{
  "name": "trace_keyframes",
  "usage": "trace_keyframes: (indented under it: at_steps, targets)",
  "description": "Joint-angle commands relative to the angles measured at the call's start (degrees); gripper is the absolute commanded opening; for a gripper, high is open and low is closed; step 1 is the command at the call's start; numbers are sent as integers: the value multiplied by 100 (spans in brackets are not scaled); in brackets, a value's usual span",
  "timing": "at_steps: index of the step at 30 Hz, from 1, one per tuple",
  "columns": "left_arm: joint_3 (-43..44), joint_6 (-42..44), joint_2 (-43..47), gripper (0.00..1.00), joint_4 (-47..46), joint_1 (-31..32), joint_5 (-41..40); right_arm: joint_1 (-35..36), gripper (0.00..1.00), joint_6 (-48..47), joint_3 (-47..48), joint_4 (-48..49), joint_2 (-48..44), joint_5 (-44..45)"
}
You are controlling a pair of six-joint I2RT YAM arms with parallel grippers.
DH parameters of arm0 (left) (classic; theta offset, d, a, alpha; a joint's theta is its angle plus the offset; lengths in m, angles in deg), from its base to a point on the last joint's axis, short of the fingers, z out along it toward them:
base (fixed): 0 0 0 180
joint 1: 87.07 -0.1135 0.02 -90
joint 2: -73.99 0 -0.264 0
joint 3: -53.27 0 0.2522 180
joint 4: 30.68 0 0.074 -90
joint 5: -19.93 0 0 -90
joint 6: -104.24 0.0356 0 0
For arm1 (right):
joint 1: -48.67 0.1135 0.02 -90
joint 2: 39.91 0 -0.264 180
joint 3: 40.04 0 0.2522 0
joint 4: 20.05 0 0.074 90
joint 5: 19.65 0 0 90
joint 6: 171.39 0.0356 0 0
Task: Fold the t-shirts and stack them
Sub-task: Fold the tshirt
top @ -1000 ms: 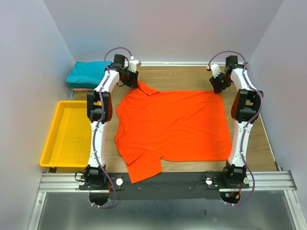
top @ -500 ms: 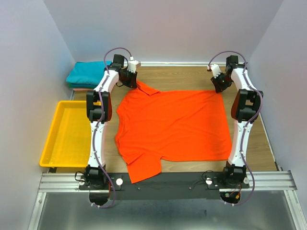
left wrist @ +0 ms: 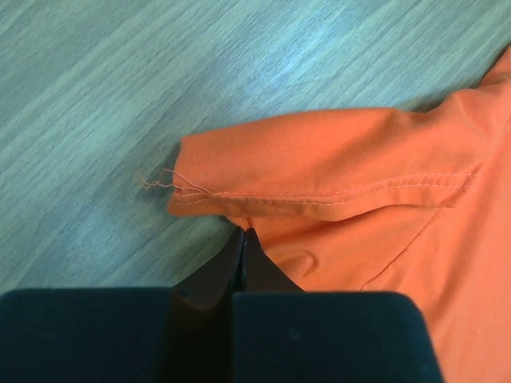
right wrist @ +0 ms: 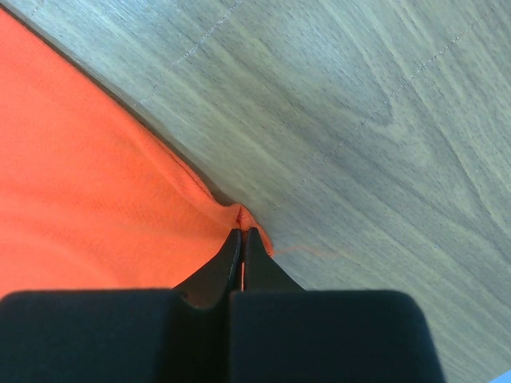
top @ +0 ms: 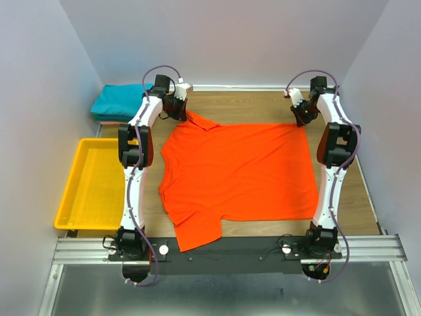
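Note:
The orange-red t-shirt [top: 237, 172] lies spread flat on the wooden table [top: 256, 105], one sleeve at the far left and one at the near left. My left gripper [top: 186, 113] is shut on the cloth by the far-left sleeve [left wrist: 319, 179]; in the left wrist view [left wrist: 243, 233] the jaws pinch the cloth under the sleeve hem. My right gripper [top: 304, 122] is shut on the shirt's far-right corner [right wrist: 243, 217], seen pinched in the right wrist view [right wrist: 242, 233]. A folded teal t-shirt [top: 122, 100] lies at the back left on a pale pink one, of which only an edge shows.
A yellow plastic tray [top: 92, 187] stands at the left of the table, beside the left arm. Grey walls close in the back and both sides. A metal rail [top: 223, 249] runs along the near edge under the arm bases.
Both grippers have stayed in about the same place, and the shirt's far edge looks much the same. Both have just shut on the shirt.

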Motion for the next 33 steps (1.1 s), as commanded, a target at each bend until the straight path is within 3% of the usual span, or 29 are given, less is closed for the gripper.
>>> trace_keyframes:
  at_steps: [1,24,33]
  targets:
    - [30,56,518,0,-310,-55,382,-55,0,-39,94,-109,-45,-185]
    - [-49,442,994,0,-610,-116,470,-125,1,-126,129,-100,-686,-344]
    - [-680,784,1626,0,-671,-143,558,-134,0,-320,-476,-100,-1213,-352]
